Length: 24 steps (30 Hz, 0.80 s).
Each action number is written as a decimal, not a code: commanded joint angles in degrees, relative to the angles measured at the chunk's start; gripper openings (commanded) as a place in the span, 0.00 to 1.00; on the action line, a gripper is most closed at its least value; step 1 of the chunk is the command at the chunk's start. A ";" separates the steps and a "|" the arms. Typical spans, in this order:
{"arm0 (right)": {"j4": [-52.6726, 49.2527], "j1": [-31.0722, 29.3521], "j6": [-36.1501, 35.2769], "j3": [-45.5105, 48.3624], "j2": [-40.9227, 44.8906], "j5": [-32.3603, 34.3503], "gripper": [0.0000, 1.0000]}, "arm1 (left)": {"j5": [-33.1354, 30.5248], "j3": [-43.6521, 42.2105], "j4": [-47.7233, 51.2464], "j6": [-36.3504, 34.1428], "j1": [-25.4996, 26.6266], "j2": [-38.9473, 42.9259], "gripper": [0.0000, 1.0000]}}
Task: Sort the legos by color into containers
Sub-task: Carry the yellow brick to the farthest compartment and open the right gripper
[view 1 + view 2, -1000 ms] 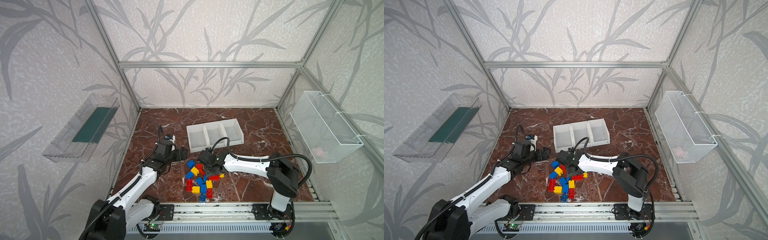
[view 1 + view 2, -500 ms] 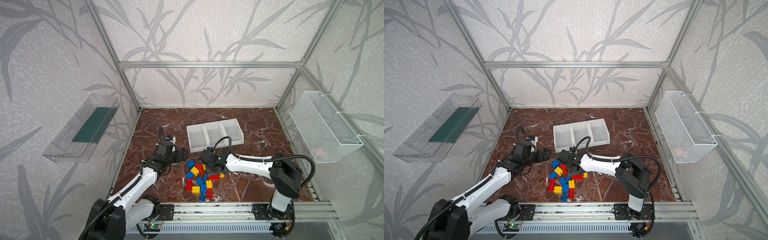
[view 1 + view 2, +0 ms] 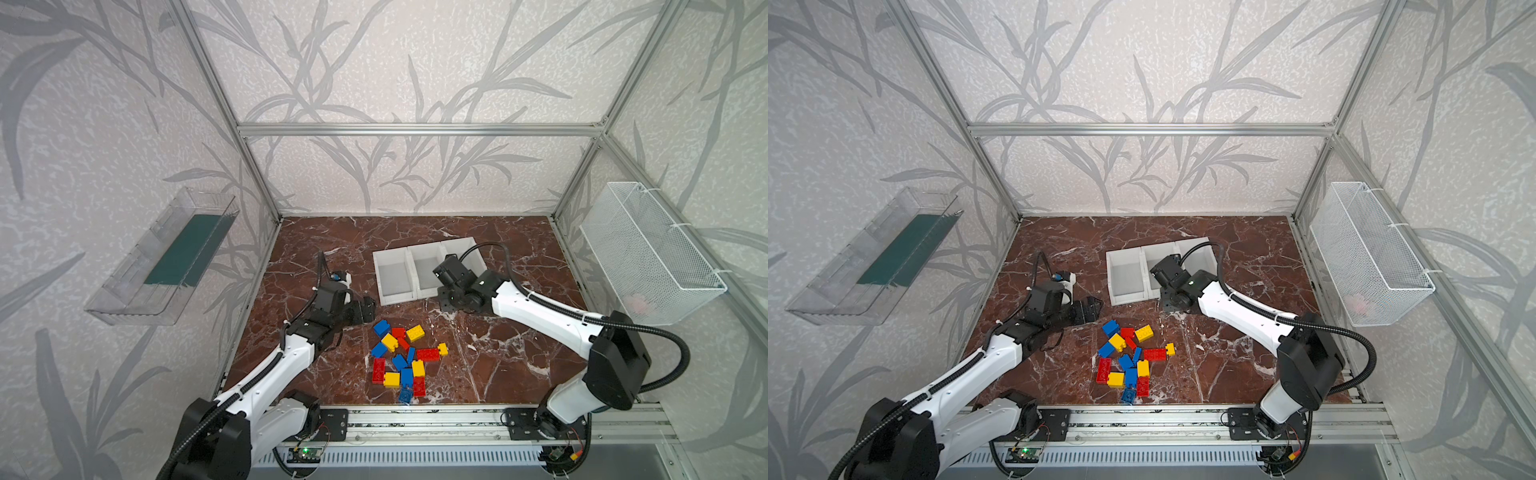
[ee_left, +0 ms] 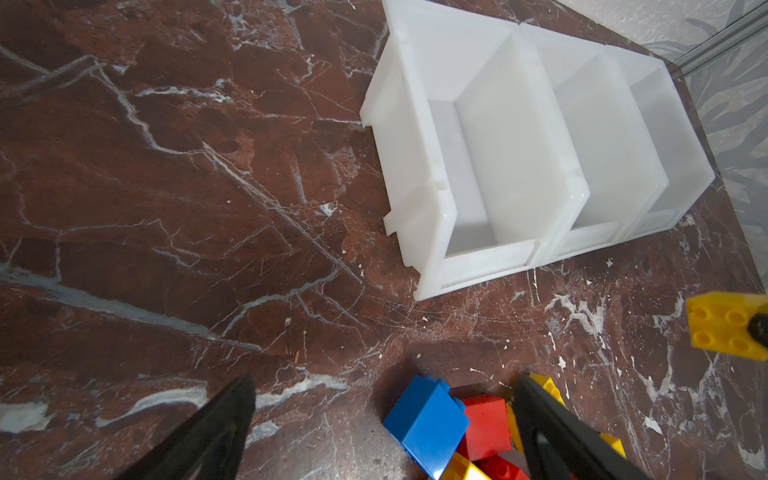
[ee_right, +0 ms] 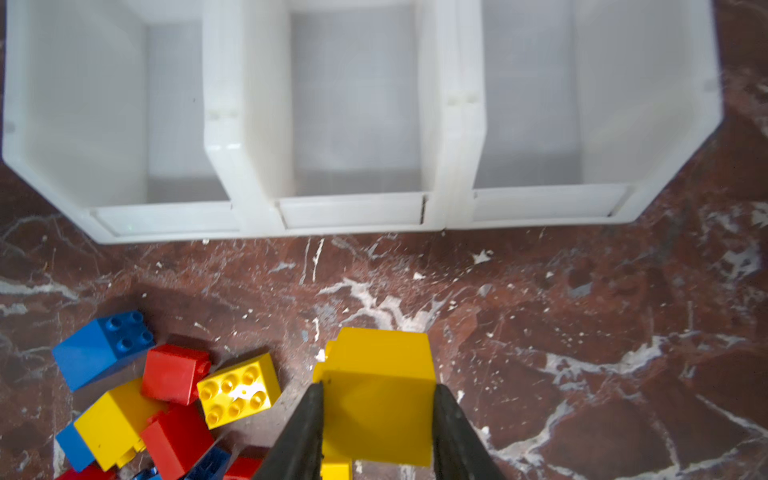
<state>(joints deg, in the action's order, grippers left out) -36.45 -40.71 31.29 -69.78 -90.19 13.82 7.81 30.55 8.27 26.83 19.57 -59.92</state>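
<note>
Broadly, a dark red marble bench (image 3: 498,374) fills the floor of the cell. Toward its back stand three white containers (image 3: 397,274) in a row, touching side by side, their low front lips facing the arms; the right wrist view looks straight into them (image 5: 245,124).

Nearer the front edge, apart from the containers, lies a loose pile of bricks (image 3: 401,359) in red, blue and yellow, some overlapping, visible in both top views (image 3: 1129,361).

Next come the arms. The left tool (image 3: 368,309) sits low at the pile's far left corner. In its wrist view the left tool (image 4: 384,381) is spread wide and grasps nothing, with a blue brick (image 4: 426,415) lying just inside the span, nearer one finger.

The right tool (image 3: 446,305) is between the pile and the containers, close to the front lip of the middle one. Seen from its wrist, the right tool (image 5: 378,388) is clenched on a yellow brick (image 5: 378,415), one finger pressed on each side face. That brick sits apart from the pile and also shows in the left wrist view (image 4: 723,328).
</note>
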 commanded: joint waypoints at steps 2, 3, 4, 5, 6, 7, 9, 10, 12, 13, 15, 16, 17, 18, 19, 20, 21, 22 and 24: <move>3.49 7.86 -6.99 -5.14 -1.63 -3.09 0.38 | -0.20 -0.39 0.46 1.00 0.70 1.21 0.99; 3.85 9.58 -8.02 -6.55 -3.23 -3.82 0.38 | -0.16 -0.31 0.59 1.19 0.85 1.24 0.99; 3.92 11.00 -8.76 -7.82 -4.76 -4.27 0.38 | -0.10 -0.31 0.76 1.29 1.05 1.28 0.99; 3.91 12.30 -9.61 -9.45 -6.64 -4.65 0.38 | -0.16 -0.31 0.88 1.39 1.20 1.34 0.99; 3.98 13.47 -10.27 -10.99 -8.74 -4.77 0.38 | -0.33 -0.31 1.08 1.59 1.46 1.46 0.99; 4.08 14.38 -10.61 -12.11 -10.57 -4.94 0.38 | -0.44 -0.31 1.23 1.81 1.55 1.64 0.99; 4.24 16.43 -10.86 -14.56 -14.02 -6.06 0.38 | -0.67 -0.31 1.66 2.18 2.01 2.17 0.99; 3.80 17.26 -10.72 -15.76 -15.34 -6.87 0.38 | -0.80 -0.38 1.81 2.37 2.14 2.29 0.99; 1.85 18.76 -10.54 -19.12 -18.45 -8.42 0.39 | -1.14 -0.46 2.17 2.63 2.70 2.76 0.99; 1.43 19.07 -10.56 -20.06 -19.38 -8.63 0.40 | -1.22 -0.49 2.34 2.85 2.88 2.90 0.99; 1.19 19.28 -10.94 -21.37 -20.66 -8.54 0.43 | -1.33 -0.57 2.76 3.14 3.26 3.13 0.99; 1.12 19.26 -11.00 -21.69 -20.91 -8.47 0.47 | -1.34 -0.53 2.80 3.31 3.51 3.14 0.99; 1.05 19.26 -11.05 -21.80 -20.99 -8.46 0.52 | -1.38 -0.49 2.93 3.42 3.67 3.14 0.99; 0.92 19.27 -11.04 -21.78 -20.99 -8.30 0.58 | -1.49 -0.49 3.12 3.49 3.98 3.14 0.99; 0.73 19.31 -10.96 -21.72 -20.84 -8.13 0.63 | -1.50 -0.49 3.30 3.51 4.26 3.12 0.99; 0.40 19.26 -10.84 -21.56 -20.52 -7.95 0.68 | -1.60 -0.40 3.39 3.50 4.62 3.19 0.99; 0.18 19.26 -10.73 -21.27 -19.99 -8.09 0.71 | -1.75 -0.32 3.73 3.47 5.06 3.16 0.99; 0.15 19.26 -10.83 -20.87 -19.39 -8.35 0.73 | -1.84 -0.16 4.07 3.33 5.39 3.23 0.98; 0.41 19.26 -11.05 -19.51 -17.20 -9.34 0.76 | -2.22 0.25 5.00 2.63 6.69 3.25 0.98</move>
<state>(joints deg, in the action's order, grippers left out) -34.68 -21.34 20.88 -89.25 -111.50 5.85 7.05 30.55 10.87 29.54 24.88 -57.49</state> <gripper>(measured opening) 0.753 0.984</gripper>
